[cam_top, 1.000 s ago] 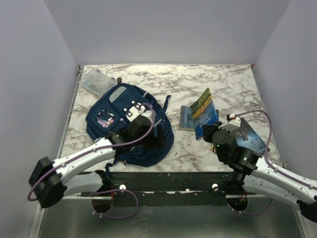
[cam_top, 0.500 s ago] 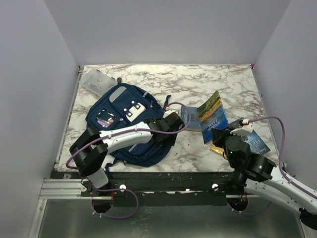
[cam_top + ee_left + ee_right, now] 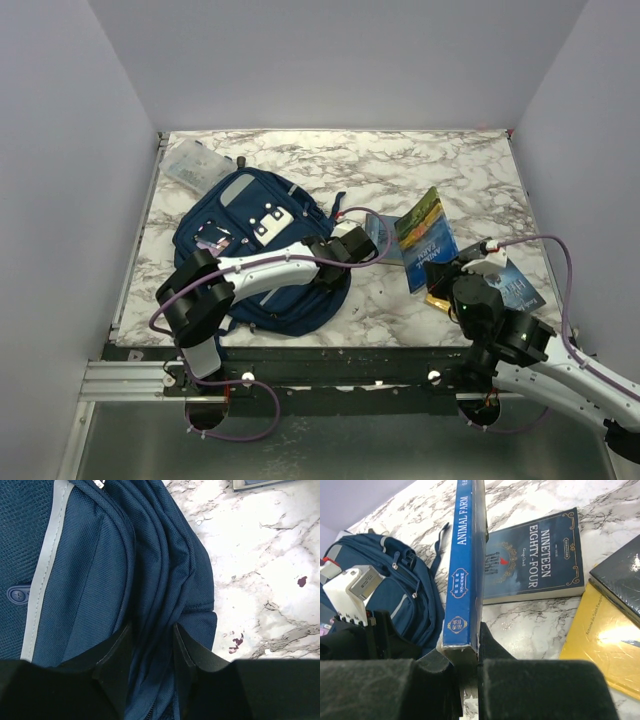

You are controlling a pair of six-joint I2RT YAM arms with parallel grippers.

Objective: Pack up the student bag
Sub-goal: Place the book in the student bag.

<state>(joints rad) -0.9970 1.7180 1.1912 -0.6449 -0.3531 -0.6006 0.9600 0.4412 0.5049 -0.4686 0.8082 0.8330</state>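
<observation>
Lying flat on the marble table (image 3: 420,165) with its front pocket up, the student bag (image 3: 240,195) takes up the nine o'clock side of the table in the top view. A blue strap trails off toward one o'clock. It looks soft and floppy: the woven navy fabric is bunched in loose folds along the zipper line, and nothing stiff holds the mouth open. Under a pull it will likely sag and slide rather than lift as one piece. A ridge of fabric beside the zipper, or a zipper pull, seems the best hold, since the flat panels offer nothing to pinch.

At the bag's three o'clock edge the left gripper (image 3: 150,652) rests on just such a ridge. Its jaws are part-way apart with folds of cloth between them; whether they pinch firmly I cannot tell.

Farther out, at three o'clock of the bag, the right gripper (image 3: 465,657) is clamped on the foot of a blue book (image 3: 467,565), Animal Farm, held on edge above the table. Around it on the marble lie Nineteen Eighty-Four (image 3: 535,555), a yellow book (image 3: 600,645) and a dark book (image 3: 620,577). A clear plastic box (image 3: 190,163) sits just beside the bag at its eleven o'clock.
</observation>
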